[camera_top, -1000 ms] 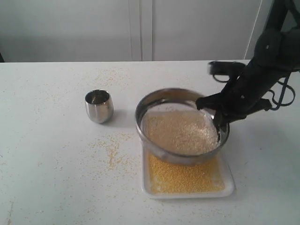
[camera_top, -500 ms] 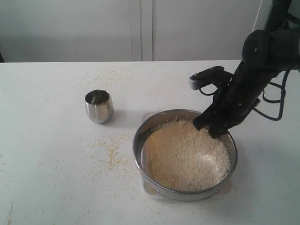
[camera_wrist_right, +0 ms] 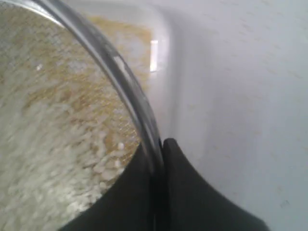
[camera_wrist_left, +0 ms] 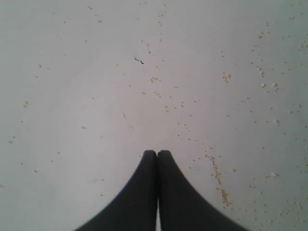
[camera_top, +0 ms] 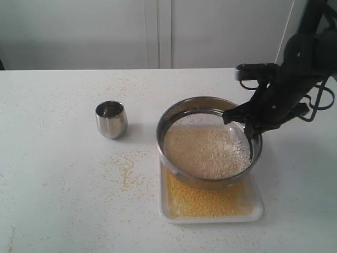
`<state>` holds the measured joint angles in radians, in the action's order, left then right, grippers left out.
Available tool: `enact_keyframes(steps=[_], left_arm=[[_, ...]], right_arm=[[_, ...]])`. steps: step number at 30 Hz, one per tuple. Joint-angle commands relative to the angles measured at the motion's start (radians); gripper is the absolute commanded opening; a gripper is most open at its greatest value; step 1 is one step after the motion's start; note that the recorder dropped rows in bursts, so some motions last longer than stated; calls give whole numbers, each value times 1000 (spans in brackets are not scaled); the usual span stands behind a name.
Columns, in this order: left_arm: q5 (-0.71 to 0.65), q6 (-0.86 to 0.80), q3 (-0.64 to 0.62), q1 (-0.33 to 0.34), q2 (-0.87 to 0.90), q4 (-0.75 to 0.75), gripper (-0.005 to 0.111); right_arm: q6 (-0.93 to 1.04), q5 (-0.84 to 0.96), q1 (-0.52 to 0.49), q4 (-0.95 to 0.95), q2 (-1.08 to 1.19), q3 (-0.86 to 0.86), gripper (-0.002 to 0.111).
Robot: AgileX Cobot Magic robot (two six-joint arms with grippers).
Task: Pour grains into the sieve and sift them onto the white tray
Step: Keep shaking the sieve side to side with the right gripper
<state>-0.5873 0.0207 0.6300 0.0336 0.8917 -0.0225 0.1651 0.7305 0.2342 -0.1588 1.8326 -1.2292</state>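
Observation:
My right gripper [camera_top: 251, 132] [camera_wrist_right: 156, 149] is shut on the rim of the sieve [camera_top: 179, 108] [camera_wrist_right: 122, 79], holding it lifted and tilted above the white tray [camera_top: 258, 211] [camera_wrist_right: 161, 29]. Whitish grains [camera_top: 208, 153] [camera_wrist_right: 53, 154] lie on the sieve's mesh. Yellow grains [camera_top: 205, 200] cover the tray beneath it. One finger is inside the rim, the other outside. My left gripper [camera_wrist_left: 157, 153] is shut on nothing above bare table with scattered grains; it does not show in the exterior view.
A small steel cup [camera_top: 111, 119] stands upright on the table left of the sieve. Spilled yellow grains [camera_top: 125, 168] are strewn over the white tabletop between cup and tray and further back.
The sieve was shaken: half a second ago it sat lower and nearer, covering the tray; now it is raised and pushed back, with the tray's yellow grains showing again.

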Motion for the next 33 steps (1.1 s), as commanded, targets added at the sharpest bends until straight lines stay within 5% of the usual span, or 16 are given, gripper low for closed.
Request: enact_keyframes(steps=[1, 4, 5, 9, 13, 15, 18, 19, 22, 23, 27, 28, 31, 33], left_arm=[[-10, 1, -7, 3, -8, 6, 0], [-10, 1, -7, 3, -8, 6, 0], [-10, 1, -7, 3, -8, 6, 0], [-10, 1, -7, 3, -8, 6, 0], [-10, 1, -7, 3, -8, 6, 0], [-10, 1, -7, 3, -8, 6, 0], [-10, 1, -7, 3, -8, 6, 0], [-10, 1, -7, 3, -8, 6, 0], [-10, 1, -7, 3, -8, 6, 0], [-10, 1, -7, 3, -8, 6, 0], [-10, 1, -7, 3, -8, 6, 0], [-10, 1, -7, 3, -8, 6, 0], [-10, 1, -7, 3, -8, 6, 0], [-10, 1, -7, 3, -8, 6, 0]], right_arm=[[236, 82, 32, -87, -7, -5, 0], [-292, -42, -20, 12, -7, -4, 0], [-239, -44, -17, -28, -7, -4, 0], [476, 152, 28, -215, -7, -14, 0], [-325, -54, -44, 29, -17, -9, 0], [-178, -62, -28, -64, -20, -2, 0], [493, 128, 22, -212, -13, -13, 0], [404, 120, 22, -151, -17, -14, 0], [-339, -51, -25, 117, -28, -14, 0], [-358, -56, -25, 108, -29, -14, 0], [424, 129, 35, -166, -23, -16, 0], [450, 136, 36, -133, -23, -16, 0], [-253, -5, -13, 168, -27, -16, 0], [-391, -5, -23, 202, -27, -14, 0]])
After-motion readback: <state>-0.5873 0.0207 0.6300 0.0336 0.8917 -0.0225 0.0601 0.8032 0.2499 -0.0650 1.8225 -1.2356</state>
